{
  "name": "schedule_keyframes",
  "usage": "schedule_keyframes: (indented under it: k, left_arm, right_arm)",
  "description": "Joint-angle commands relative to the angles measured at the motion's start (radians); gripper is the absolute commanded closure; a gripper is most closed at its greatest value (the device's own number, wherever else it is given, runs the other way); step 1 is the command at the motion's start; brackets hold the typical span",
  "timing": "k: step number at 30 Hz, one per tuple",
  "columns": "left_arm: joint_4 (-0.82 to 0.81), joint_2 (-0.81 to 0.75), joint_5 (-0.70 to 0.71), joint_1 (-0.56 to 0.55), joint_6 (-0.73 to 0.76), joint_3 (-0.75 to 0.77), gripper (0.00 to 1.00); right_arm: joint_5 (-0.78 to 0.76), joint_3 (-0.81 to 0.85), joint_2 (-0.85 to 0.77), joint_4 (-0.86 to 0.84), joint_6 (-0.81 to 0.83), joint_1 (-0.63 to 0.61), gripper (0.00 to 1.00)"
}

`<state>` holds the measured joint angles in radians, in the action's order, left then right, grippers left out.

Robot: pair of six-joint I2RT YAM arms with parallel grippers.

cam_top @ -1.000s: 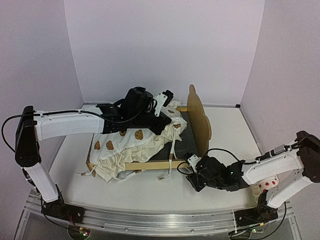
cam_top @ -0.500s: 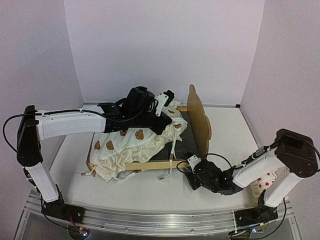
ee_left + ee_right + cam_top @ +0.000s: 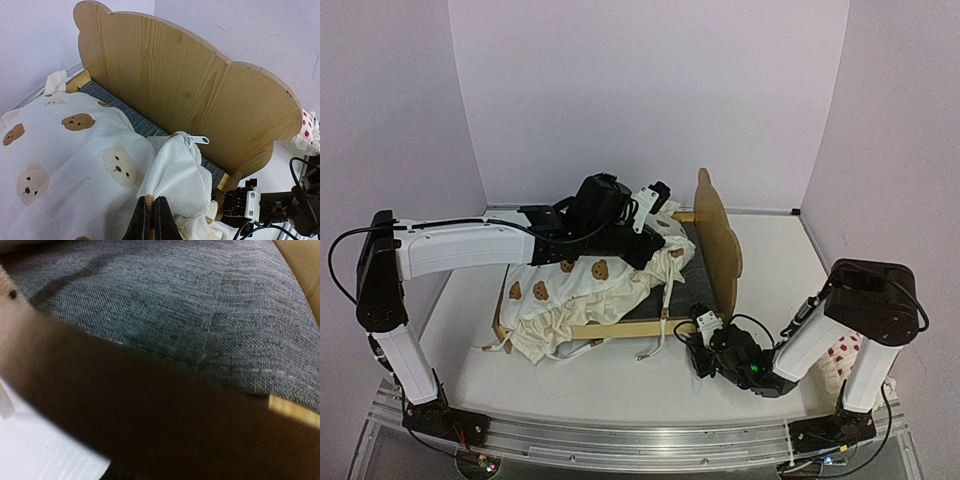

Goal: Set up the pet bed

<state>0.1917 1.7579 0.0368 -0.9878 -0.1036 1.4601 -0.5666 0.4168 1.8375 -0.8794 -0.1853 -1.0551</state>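
**The pet bed (image 3: 718, 245) sits mid-table with its cushion only half spread.**

The frame stands near the middle of the table (image 3: 770, 270), its bear-eared headboard (image 3: 190, 95) upright at the right end. The grey felt base (image 3: 175, 300) is bare beside the headboard. The cushion (image 3: 570, 290) lies heaped over the left part and spills across the near rail (image 3: 620, 329). The left gripper (image 3: 151, 212) has its fingers pressed together on a fold of the cushion's white fabric, probably to drag it toward the headboard and cover the felt. The right gripper (image 3: 702, 338) sits low at the bed's near right corner, likely steadying the frame against that pull. Its wrist view is filled by blurred rail and felt, so I cannot tell how its fingers stand. The dotted pillow (image 3: 847, 352) waits by the right arm's base, well apart from the bed.
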Motion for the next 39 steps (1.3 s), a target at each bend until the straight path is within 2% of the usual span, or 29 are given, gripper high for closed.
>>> schedule_keyframes:
  k: [1,8,17,28,32,36,39]
  left_arm:
    - [-0.012,0.008,0.011,0.001,0.008,0.06,1.0]
    - [-0.012,0.01,0.011,0.001,0.008,0.059,1.0]
    - [-0.014,0.026,-0.004,0.001,-0.005,0.066,1.0]
    - [-0.02,0.117,-0.063,-0.026,-0.035,0.111,1.0]
    - [0.019,0.14,-0.063,-0.057,-0.042,0.134,0.89]
    - [0.116,0.163,-0.036,-0.105,-0.041,0.194,0.67]
    - [0.206,0.174,0.06,-0.157,-0.044,0.246,0.53]
  right_arm:
    - [0.014,-0.012,0.04,-0.094,0.025,0.012,0.81]
    - [0.003,-0.019,0.045,-0.102,0.054,0.015,0.99]
    - [0.161,-0.133,-0.094,-0.087,-0.008,0.015,1.0]
    - [0.385,-0.18,-0.357,0.177,-0.2,0.014,1.0]
    - [0.433,-0.189,-0.444,0.311,-0.25,0.011,1.0]
    - [0.428,-0.198,-0.548,0.455,-0.304,0.007,1.0]
    - [0.381,-0.213,-0.641,0.576,-0.371,0.005,1.0]
